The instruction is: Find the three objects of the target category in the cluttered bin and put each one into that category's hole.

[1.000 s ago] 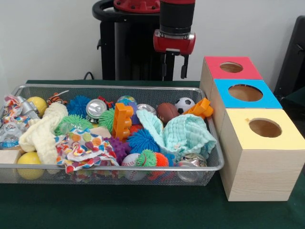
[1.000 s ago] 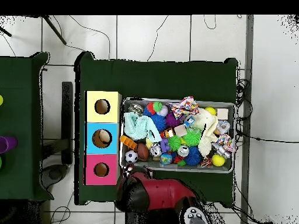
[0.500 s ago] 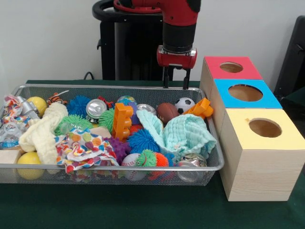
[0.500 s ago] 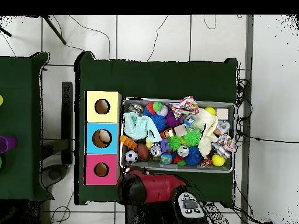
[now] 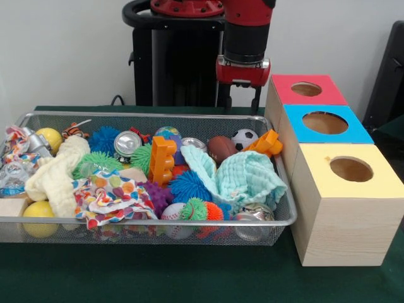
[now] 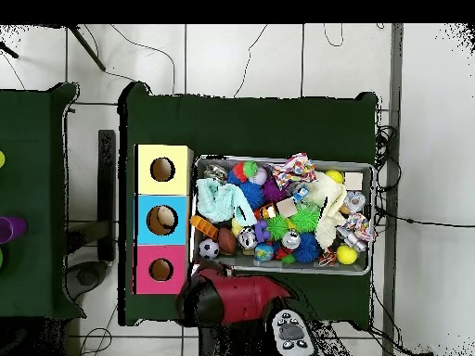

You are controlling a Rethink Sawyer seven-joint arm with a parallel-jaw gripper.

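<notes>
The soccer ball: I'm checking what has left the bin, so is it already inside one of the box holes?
No, the soccer ball lies in the mesh bin, beside the brown football.

Green table (image 5: 189, 281) (cloth-covered?): bin (image 5: 281, 218), boxes (image 5: 344, 233).

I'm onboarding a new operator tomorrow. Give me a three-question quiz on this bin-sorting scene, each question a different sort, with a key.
1. True or false: the robot's black-fingered gripper holds an object.
2. Multiple choice: which wooden box stands nearest the robot? A the yellow-topped box; B the blue-topped box; C the red-topped box.
3. Fill in: the mint-green cloth lies at the end of the wire mesh bin nearest the ____.

Key: 1 false, it hangs empty above the bin's far rim; 2 C; 3 boxes.
</notes>
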